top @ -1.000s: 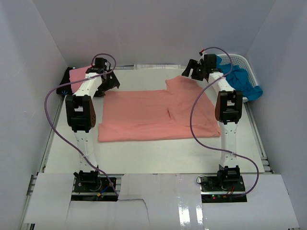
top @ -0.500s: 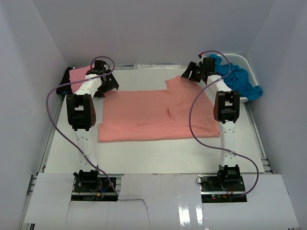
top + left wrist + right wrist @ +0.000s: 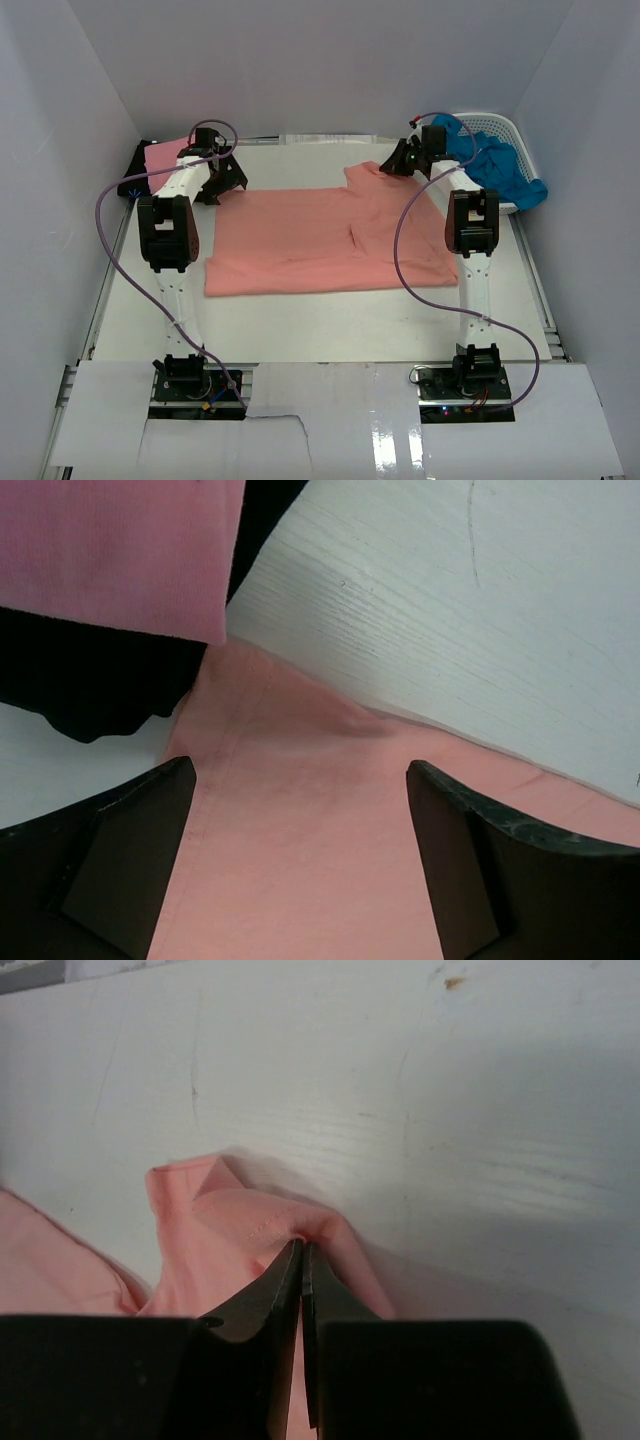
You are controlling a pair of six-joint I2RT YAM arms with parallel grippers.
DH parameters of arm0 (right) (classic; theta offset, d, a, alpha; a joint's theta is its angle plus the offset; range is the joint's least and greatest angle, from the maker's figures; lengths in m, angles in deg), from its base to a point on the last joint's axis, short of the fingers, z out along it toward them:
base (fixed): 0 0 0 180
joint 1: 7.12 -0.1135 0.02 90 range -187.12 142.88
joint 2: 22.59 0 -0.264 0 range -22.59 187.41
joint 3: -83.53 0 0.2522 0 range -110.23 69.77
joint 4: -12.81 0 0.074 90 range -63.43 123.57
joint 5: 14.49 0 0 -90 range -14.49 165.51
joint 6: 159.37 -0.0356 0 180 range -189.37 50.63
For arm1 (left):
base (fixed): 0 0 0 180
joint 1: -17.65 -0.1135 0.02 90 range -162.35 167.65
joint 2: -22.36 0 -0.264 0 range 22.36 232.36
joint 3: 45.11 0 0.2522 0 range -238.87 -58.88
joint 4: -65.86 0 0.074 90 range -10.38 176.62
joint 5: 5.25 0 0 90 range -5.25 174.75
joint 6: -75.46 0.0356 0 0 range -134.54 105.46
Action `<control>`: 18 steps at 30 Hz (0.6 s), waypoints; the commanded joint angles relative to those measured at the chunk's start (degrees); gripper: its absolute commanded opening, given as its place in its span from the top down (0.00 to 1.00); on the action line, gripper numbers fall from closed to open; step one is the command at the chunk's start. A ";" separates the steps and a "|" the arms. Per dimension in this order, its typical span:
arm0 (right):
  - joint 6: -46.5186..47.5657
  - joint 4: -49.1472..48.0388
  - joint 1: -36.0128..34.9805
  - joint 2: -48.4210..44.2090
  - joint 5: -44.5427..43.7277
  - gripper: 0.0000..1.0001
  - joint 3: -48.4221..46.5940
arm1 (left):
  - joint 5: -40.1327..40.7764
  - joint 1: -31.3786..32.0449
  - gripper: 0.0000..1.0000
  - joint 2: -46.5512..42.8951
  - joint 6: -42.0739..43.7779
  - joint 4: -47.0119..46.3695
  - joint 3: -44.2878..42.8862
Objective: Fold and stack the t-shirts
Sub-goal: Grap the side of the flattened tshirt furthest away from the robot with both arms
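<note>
Upper left of the top view: lighter pink t-shirt folded on top of black t-shirt, just beside the left gripper. Left gripper spread wide, holding nothing, poised over the upper-left corner of the salmon-coral t-shirt. Wrist view: corner cloth framed between the two fingers, contact impossible to tell. Salmon-coral t-shirt spread flat mid-table, long axis left to right across the frame, far edge toward the top. Right gripper at the upper-right corner, clamped tight on a puckered bit of hem. Further right: bright blue t-shirts heaped in and spilling over the white lattice basket. Judgement: one far corner per arm, each nearest its own. Left pinch not yet made, so probably drop and close there, then draw the far edge toward the bottom of the frame, across the short axis.
</note>
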 commanded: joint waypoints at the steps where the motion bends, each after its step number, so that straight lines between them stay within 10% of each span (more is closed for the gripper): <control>1: 0.07 -1.57 0.36 -4.58 5.55 0.92 2.86 | -0.92 -0.47 0.02 -1.05 0.36 -0.78 0.29; 18: 5.52 0.97 0.36 -15.65 17.51 0.80 18.76 | -1.45 -0.47 0.03 -1.49 0.18 -1.48 0.99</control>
